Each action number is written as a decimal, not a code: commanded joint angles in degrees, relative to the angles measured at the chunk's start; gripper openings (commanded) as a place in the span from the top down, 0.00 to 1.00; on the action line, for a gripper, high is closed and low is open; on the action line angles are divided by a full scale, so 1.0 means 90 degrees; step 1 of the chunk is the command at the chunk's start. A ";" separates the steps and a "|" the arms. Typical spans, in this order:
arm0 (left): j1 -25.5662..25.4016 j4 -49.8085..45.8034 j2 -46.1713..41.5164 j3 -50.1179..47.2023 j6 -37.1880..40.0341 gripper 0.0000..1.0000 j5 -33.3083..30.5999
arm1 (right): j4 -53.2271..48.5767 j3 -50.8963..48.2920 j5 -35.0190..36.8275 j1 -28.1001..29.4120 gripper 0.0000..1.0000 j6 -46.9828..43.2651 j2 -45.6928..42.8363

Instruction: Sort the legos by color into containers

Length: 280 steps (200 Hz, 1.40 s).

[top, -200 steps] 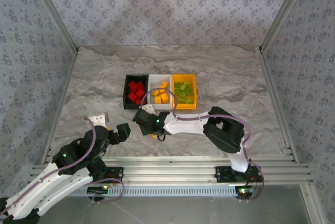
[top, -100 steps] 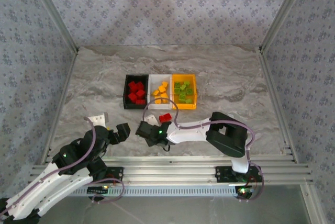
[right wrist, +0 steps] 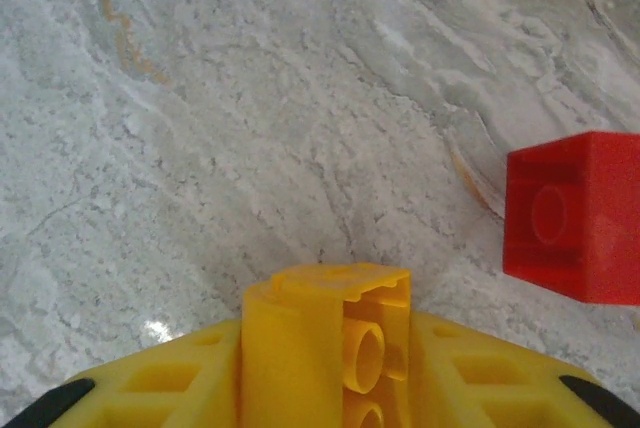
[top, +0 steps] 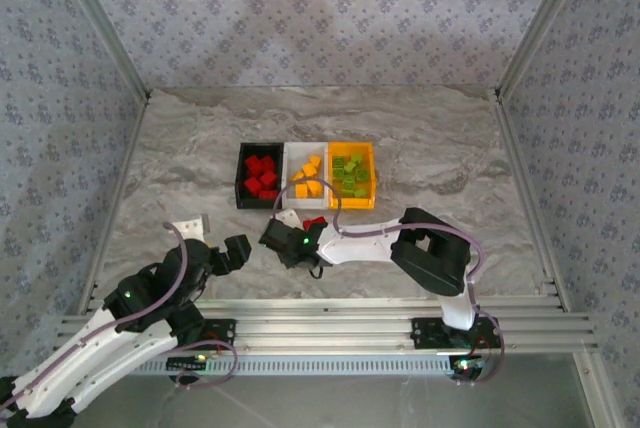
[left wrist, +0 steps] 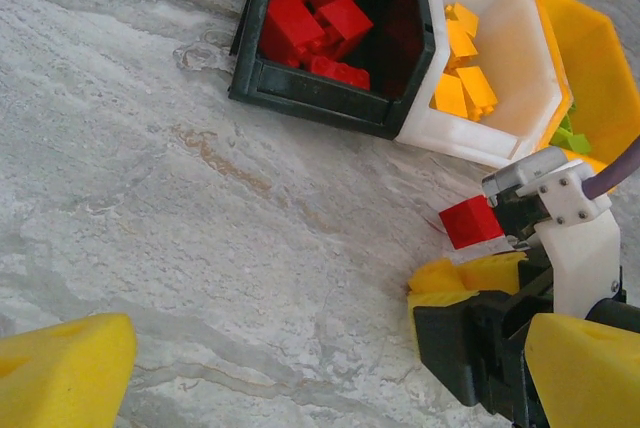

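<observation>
Right claw (right wrist: 326, 353) pinches orange lego (right wrist: 322, 320) at table level. 1 red lego (right wrist: 572, 216) loose just beside claw. 3 bins (top: 258, 205) ahead hold sorted colours; seemingly 2 legos left. Left claw (top: 212, 240) spread wide.

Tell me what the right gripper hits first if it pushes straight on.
Probably the bare table: the right gripper, shut on an orange brick, points at open marble. The red brick lies off to one side.

Orange brick (right wrist: 325, 343): bottom centre, upright, hollow underside toward camera, was clamped between yellow fingers (right wrist: 150, 388). Red brick (right wrist: 572, 216): right edge, lay on marble table (right wrist: 250, 98), apart from the orange one.
</observation>
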 commanded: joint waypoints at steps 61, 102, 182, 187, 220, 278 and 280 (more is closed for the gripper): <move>0.0034 0.0351 0.0251 0.0064 0.0117 0.00 0.0259 | 0.0023 0.0260 0.0269 -0.0410 0.67 -0.0422 -0.1523; 0.0031 0.0474 0.0598 0.0038 0.0031 0.00 0.0244 | -0.0006 0.0969 0.0091 -0.1414 0.67 -0.0644 -0.1217; 0.0035 0.1401 0.1601 -0.0073 0.0417 0.01 0.0667 | -0.0543 0.2752 -0.0239 -0.2419 0.64 -0.0473 0.0514; 0.0030 0.1484 0.1663 -0.0085 0.0442 0.01 0.0709 | -0.0534 0.2807 -0.0286 -0.2432 0.63 -0.0478 0.0539; 0.0035 0.2126 0.1974 -0.0281 0.0508 0.00 0.0858 | -0.0459 0.2953 -0.0425 -0.2490 0.37 -0.0527 0.0462; 0.0046 0.3065 0.3421 0.0133 0.1104 0.01 0.1136 | 0.0402 0.1242 -0.0264 -0.2365 0.24 -0.0352 -0.1259; 0.0040 0.3108 0.3488 0.0143 0.1138 0.00 0.1149 | 0.0445 0.1137 -0.0253 -0.2352 0.24 -0.0340 -0.1348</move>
